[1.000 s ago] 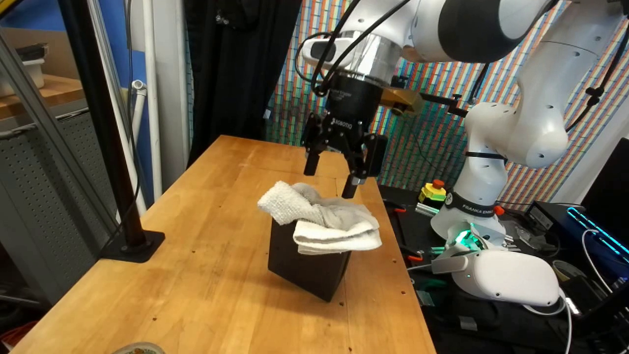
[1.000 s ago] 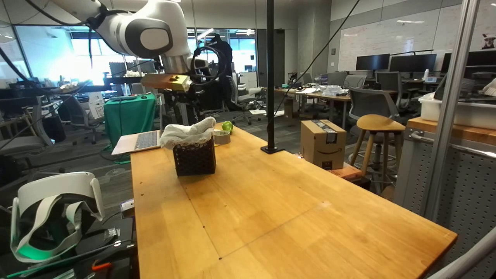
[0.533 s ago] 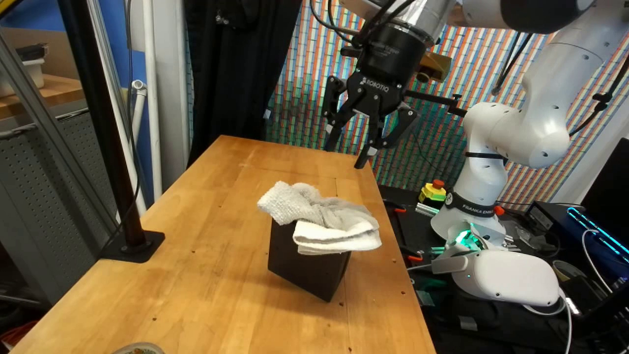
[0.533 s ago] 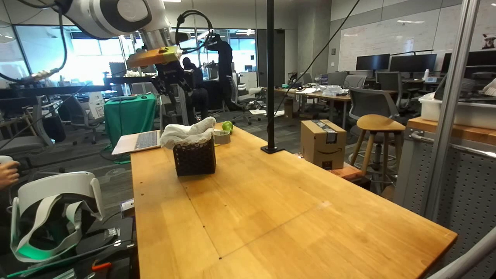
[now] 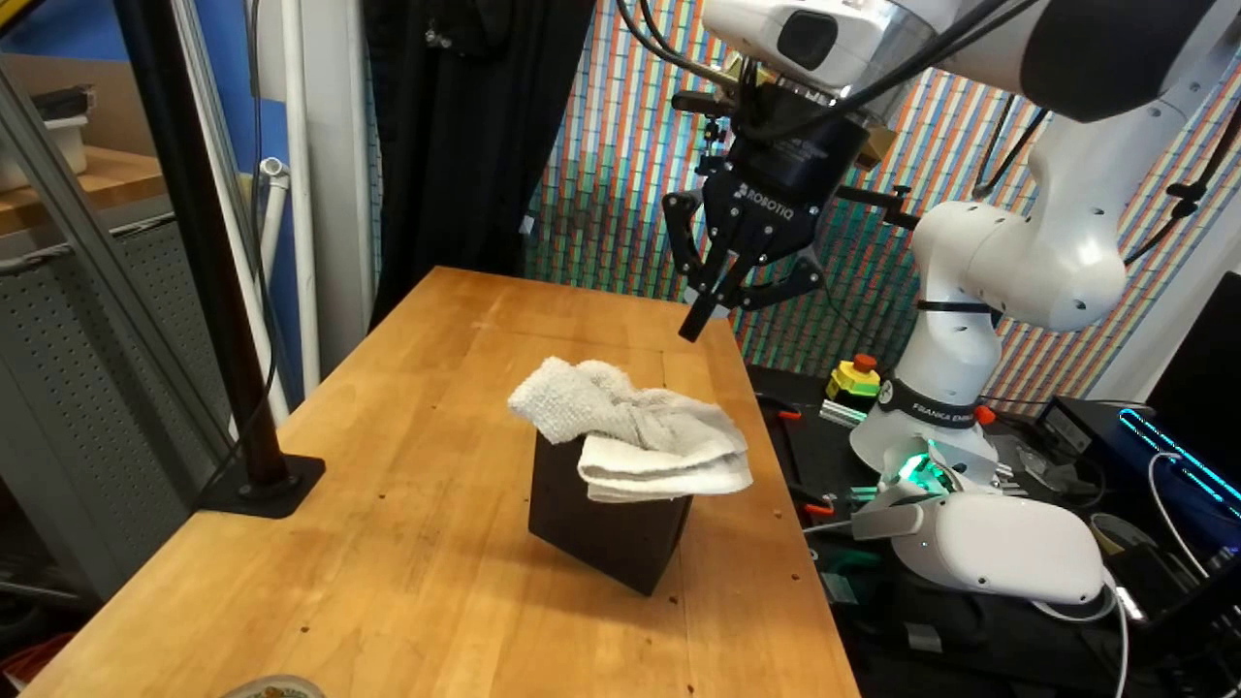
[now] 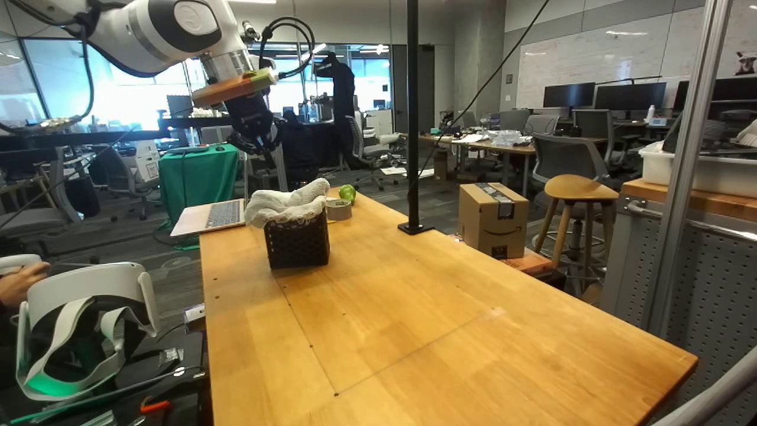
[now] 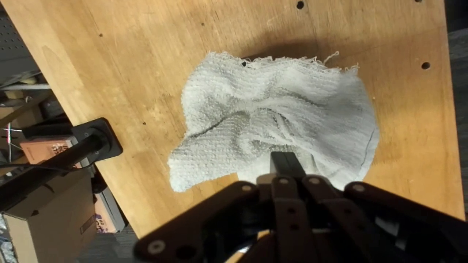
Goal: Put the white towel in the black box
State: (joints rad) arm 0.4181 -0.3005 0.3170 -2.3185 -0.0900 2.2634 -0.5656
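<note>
The white towel lies bunched across the top of the black box, covering its opening and hanging over the rim. In an exterior view the box's perforated side shows below the towel. How much cloth lies inside the box cannot be seen. My gripper hovers above and behind the towel, apart from it, tilted, its fingers pressed together with nothing between them. From the wrist, the towel spreads out beyond the shut fingertips and hides the box beneath.
The box stands on a wooden table. A black post rises from the table's edge. Beyond the box are a roll of tape, a green object and a laptop. A white headset sits beside the table.
The gripper has risen away from the towel toward the robot's base and tilted. Its fingers have gone from wide apart to shut. Towel and box have stayed where they were.
</note>
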